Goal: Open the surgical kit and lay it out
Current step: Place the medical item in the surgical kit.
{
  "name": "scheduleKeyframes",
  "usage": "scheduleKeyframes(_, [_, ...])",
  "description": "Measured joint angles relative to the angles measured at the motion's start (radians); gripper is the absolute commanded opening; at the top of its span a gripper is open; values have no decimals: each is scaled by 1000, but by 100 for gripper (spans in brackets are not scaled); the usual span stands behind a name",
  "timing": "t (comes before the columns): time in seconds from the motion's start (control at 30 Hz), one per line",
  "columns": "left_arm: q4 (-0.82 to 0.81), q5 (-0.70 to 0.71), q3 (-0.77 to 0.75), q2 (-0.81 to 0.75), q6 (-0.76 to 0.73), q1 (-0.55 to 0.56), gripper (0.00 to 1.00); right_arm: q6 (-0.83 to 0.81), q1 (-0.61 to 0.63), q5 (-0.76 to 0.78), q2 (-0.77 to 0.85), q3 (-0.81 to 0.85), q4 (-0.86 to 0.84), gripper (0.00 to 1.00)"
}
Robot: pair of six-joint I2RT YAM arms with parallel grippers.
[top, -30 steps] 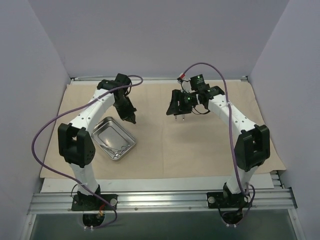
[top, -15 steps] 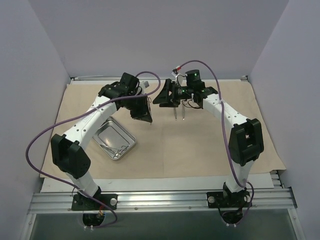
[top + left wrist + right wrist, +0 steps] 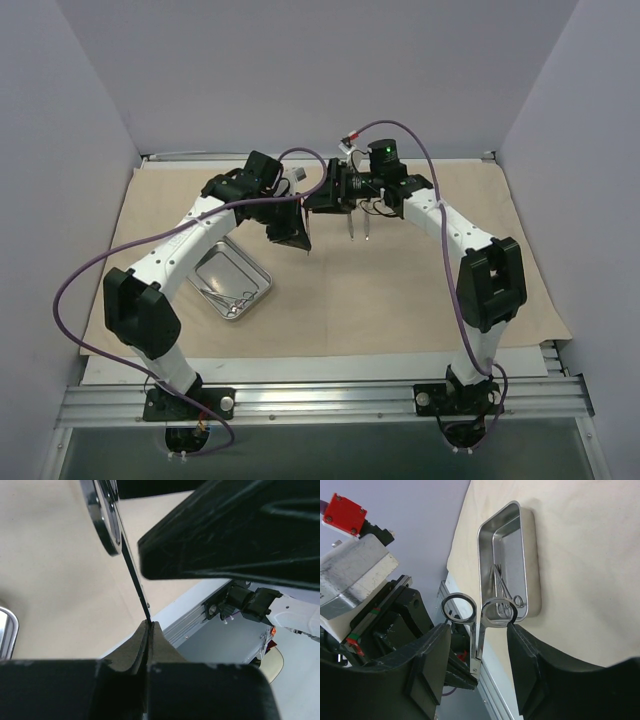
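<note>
The beige cloth wrap [image 3: 400,290] lies spread flat over the table. On its left part stands the steel tray [image 3: 232,278], with several ring-handled instruments [image 3: 502,587] inside. Above the middle of the cloth my two grippers meet. My left gripper [image 3: 148,625] is shut on the thin tip of one scissor-like instrument [image 3: 131,565]. In the right wrist view its two ring handles [image 3: 460,608] sit just beyond my right gripper's [image 3: 479,627] fingertips. From above, the left gripper [image 3: 300,238] is just below the right gripper [image 3: 318,195].
Purple cables loop off both arms over the cloth. Grey walls close in the left, right and back sides. An aluminium rail [image 3: 320,400] carrying the arm bases runs along the near edge. The cloth's front edge stops short of it.
My left arm swung right from above the tray to the middle with the instrument. My right gripper turned left to meet it, and its fingers are now just short of the ring handles.
</note>
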State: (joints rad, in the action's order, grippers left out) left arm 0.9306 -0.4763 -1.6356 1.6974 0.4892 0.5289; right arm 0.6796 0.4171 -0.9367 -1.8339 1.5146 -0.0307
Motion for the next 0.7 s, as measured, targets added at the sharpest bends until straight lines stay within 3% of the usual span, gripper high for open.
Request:
scheduleKeyframes(0.4, [1, -1, -11, 12, -3, 0, 2, -79, 56, 42, -30, 18, 121, 35])
scheduleKeyframes(0.5, [2, 0, -11, 16, -3, 0, 2, -99, 62, 54, -37, 40, 152, 20])
scheduleKeyframes(0.53, [1, 0, -12, 18, -3, 0, 2, -106, 63, 59, -37, 47, 161, 9])
scheduleKeyframes(0.57, [1, 0, -11, 20, -4, 0, 5, -103, 65, 61, -38, 55, 171, 5])
scheduleKeyframes(0.67, [2, 3, -16, 30, -7, 0, 44, -121, 69, 90, -40, 84, 212, 0])
scheduleKeyframes(0.7, [3, 6, -16, 32, -9, 0, 48, -129, 69, 108, -43, 98, 232, 0])
